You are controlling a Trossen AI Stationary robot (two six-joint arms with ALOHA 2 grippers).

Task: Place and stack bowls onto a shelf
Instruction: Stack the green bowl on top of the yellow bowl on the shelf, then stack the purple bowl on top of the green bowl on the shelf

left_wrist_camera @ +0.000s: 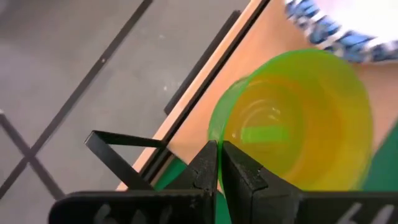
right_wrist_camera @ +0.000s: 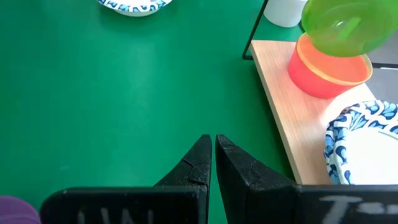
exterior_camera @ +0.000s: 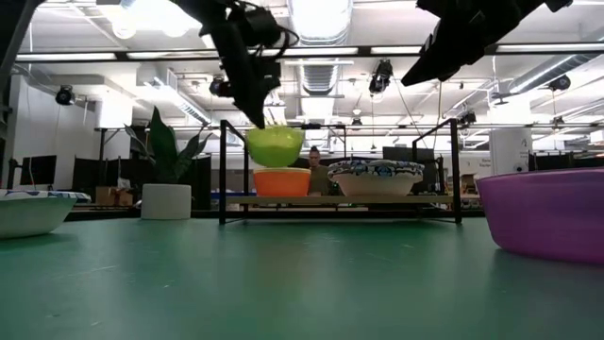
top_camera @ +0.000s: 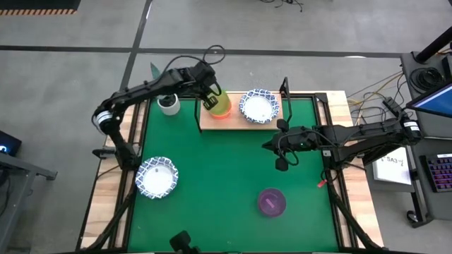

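My left gripper is over the left end of the light-wood shelf at the table's far edge. It is shut on a lime green bowl. That bowl hangs tilted right over a red-orange bowl standing on the shelf; I cannot tell whether they touch. A white bowl with a blue patterned rim stands on the shelf's right half. My right gripper is shut and empty, raised over the green table just in front of the shelf. My left gripper pinches the green bowl's rim, one finger outside the wall and one finger inside the bowl. The fingers come slanting down from the table's left. The bowl hangs tilted below them, above the shelf board.
A second blue-rimmed white bowl sits near the table's left edge. A purple bowl sits at the near right. A white pot with a green plant stands left of the shelf. Thin black uprights rise at the shelf's ends.
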